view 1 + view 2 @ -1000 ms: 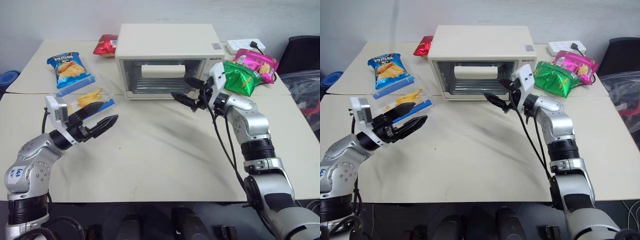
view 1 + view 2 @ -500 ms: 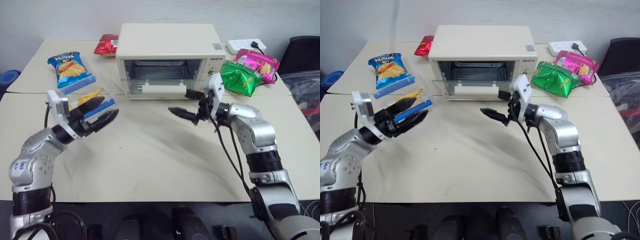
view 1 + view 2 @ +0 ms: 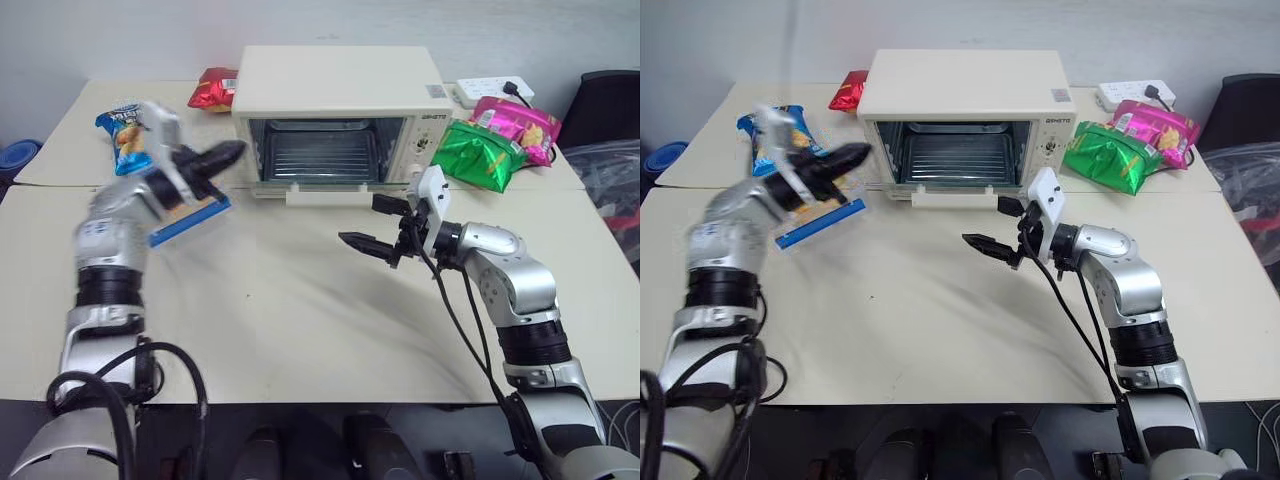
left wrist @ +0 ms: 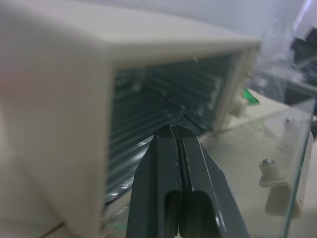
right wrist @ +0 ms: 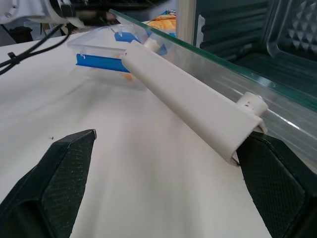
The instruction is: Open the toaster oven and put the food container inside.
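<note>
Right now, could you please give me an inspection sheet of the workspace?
Surface: cream tables pushed together, a seam running across.
Job's things: toaster oven with door partway down, rack bare; food container on the table left of the oven.
Clutter: blue chip bag far left, red bag behind the oven, green bag and pink bag on the right.
Grippers: left pincer shut, empty, raised over the container near the oven's left side; right pincer open, empty, in front of the door.
Cables: power strip with a plug, back right.
Surroundings: black chair on the right.
</note>
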Controlling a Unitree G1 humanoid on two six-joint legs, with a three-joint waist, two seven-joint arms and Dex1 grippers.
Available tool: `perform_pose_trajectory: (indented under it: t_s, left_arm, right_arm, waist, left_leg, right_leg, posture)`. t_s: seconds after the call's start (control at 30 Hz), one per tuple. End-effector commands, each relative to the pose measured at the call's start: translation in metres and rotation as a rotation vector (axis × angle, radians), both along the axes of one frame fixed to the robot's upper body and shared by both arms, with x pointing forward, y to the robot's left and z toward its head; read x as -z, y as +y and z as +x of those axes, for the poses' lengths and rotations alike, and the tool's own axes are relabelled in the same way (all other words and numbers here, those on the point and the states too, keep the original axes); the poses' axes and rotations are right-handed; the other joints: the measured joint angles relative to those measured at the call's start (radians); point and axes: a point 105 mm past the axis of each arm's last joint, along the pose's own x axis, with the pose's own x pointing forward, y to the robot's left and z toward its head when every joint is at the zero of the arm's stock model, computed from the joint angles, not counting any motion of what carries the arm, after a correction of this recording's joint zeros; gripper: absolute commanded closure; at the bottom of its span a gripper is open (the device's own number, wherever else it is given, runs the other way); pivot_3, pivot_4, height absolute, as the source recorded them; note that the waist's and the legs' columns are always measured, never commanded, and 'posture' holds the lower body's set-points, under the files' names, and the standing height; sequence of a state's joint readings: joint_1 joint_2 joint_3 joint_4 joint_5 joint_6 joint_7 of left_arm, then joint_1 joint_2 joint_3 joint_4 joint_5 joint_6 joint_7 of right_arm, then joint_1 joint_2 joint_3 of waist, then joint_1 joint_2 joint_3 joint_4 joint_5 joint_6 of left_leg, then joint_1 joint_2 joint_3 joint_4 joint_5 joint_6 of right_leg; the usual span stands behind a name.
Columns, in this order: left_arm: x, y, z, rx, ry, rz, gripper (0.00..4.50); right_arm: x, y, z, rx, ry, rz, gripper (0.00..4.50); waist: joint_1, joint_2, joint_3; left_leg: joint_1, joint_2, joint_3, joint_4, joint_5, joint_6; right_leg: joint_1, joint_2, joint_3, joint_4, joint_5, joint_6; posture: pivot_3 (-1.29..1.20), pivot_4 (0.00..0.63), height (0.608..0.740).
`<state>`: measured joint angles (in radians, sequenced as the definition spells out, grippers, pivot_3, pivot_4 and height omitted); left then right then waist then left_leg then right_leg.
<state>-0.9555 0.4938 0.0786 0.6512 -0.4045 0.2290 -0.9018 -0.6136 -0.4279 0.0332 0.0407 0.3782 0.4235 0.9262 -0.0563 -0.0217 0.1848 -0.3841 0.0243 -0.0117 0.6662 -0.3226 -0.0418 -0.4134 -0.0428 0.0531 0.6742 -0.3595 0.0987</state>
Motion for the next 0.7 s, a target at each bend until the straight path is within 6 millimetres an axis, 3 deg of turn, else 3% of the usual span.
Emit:
perform_pose_trajectory:
  t_s: [0.03, 0.07, 0.2, 0.33, 0.43, 0.6, 0.7]
  left_arm:
    - [-0.003, -0.004, -0.002, 0.037, -0.063, 0.086, 4.43]
    - [0.000, -0.006, -0.003, 0.053, -0.061, 0.098, 4.43]
    - [0.026, -0.010, -0.014, 0.108, -0.042, 0.231, 4.43]
    - [0.060, -0.009, -0.022, 0.102, -0.039, 0.388, 4.43]
    - [0.071, -0.004, -0.019, 0.015, -0.020, 0.355, 4.43]
    - [0.093, 0.000, -0.027, -0.024, 0.024, 0.332, 4.43]
    - [0.067, 0.023, -0.029, -0.162, -0.035, 0.145, 3.90]
  right_arm:
    - [0.003, -0.009, -0.005, 0.022, -0.039, -0.023, 0.00]
    - [0.008, -0.014, -0.006, 0.041, -0.042, -0.031, 0.00]
    - [0.051, -0.053, -0.051, 0.121, 0.008, -0.039, 0.00]
    - [0.066, -0.082, -0.087, 0.226, 0.041, -0.033, 0.00]
    - [0.054, -0.092, -0.095, 0.282, -0.006, 0.000, 0.00]
    - [0.023, -0.090, -0.096, 0.257, -0.146, 0.081, 0.00]
    - [0.005, -0.083, -0.086, 0.250, -0.183, 0.196, 0.00]
  waist:
    - [-0.003, 0.000, 0.000]
    - [-0.003, 0.000, 0.000]
    - [0.015, 0.000, 0.000]
    - [0.028, 0.000, 0.000]
    - [0.028, 0.000, 0.000]
    - [0.029, 0.000, 0.000]
    - [0.025, 0.000, 0.000]
  left_leg:
    - [-0.002, 0.001, 0.000, 0.000, 0.000, 0.000]
    - [-0.003, 0.001, 0.001, 0.000, 0.000, 0.000]
    - [-0.004, 0.001, -0.001, 0.000, 0.001, -0.001]
    - [-0.004, -0.001, 0.000, 0.002, 0.000, 0.000]
    - [0.000, -0.003, 0.004, 0.003, 0.001, 0.004]
    - [0.011, -0.003, 0.002, -0.001, 0.001, 0.009]
    - [0.014, -0.001, 0.004, -0.003, 0.000, 0.009]
  right_leg:
    - [-0.003, 0.000, 0.000, 0.001, 0.000, 0.000]
    - [-0.004, 0.001, 0.001, 0.002, 0.000, 0.000]
    - [-0.004, -0.001, 0.002, 0.002, 0.000, 0.000]
    - [-0.002, -0.002, 0.004, 0.001, 0.000, 0.001]
    - [0.000, -0.002, 0.004, -0.001, 0.003, 0.004]
    - [0.010, -0.001, 0.004, -0.003, 0.005, 0.004]
    - [0.013, 0.000, 0.005, -0.006, 0.005, 0.004]
  posture:
    - [0.00, 0.150, 0.740]
    - [0.00, 0.150, 0.740]
    - [0.00, 0.150, 0.740]
    - [0.00, 0.150, 0.740]
    - [0.00, 0.150, 0.740]
    - [0.00, 0.150, 0.740]
    - [0.00, 0.150, 0.740]
